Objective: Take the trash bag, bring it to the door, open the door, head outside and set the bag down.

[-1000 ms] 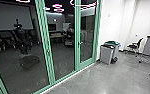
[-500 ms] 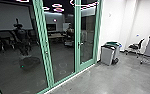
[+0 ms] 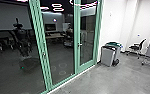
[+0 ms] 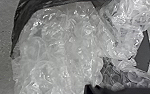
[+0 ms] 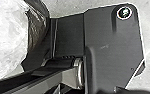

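Clear plastic trash bag (image 4: 58,55) shows near my dark base plate (image 5: 111,47); can't tell either grip's state. I should roll slowly to the green-framed door (image 3: 87,50), limiting swing, clear of bins (image 3: 107,56).

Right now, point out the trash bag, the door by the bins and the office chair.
Trash bag (image 4: 61,50): left wrist view, clear plastic side.
Door (image 3: 86,65): head view, green bottom rail.
Office chair (image 3: 135,47): head view, black seat.

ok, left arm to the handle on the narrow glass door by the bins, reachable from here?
Probably not: nothing visible blocks the handle itself, but it looks out of reach across the floor, and the trash bag, bulking large in the left wrist view, would likely get in the way.
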{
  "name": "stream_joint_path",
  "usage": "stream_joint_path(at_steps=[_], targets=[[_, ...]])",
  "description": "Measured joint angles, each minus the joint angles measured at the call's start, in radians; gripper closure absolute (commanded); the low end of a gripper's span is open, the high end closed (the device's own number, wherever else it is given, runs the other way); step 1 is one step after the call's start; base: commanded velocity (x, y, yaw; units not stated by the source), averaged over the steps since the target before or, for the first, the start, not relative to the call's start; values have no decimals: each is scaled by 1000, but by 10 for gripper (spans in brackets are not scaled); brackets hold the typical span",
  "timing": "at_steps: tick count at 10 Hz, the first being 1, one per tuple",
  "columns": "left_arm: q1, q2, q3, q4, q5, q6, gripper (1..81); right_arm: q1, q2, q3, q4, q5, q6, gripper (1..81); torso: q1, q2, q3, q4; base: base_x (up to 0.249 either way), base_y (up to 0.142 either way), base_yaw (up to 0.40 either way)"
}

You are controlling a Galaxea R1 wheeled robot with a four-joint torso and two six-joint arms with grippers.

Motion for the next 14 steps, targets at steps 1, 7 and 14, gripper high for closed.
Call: stream_joint_path(at_steps=[1, 7, 14], targets=[[1, 2, 0, 0, 0, 0, 811, 0, -2, 0, 0, 0, 0, 10, 0, 0, 0, 0, 160, -66, 0], [0, 2, 2, 3, 0, 0, 811, 0, -2, 0, 0, 0, 0, 10, 0, 0, 0, 0, 161, -68, 0], [0, 3, 2, 8, 0, 0, 811, 0, -3, 0, 0, 0, 0, 10, 0, 0, 0, 0, 161, -68, 0]])
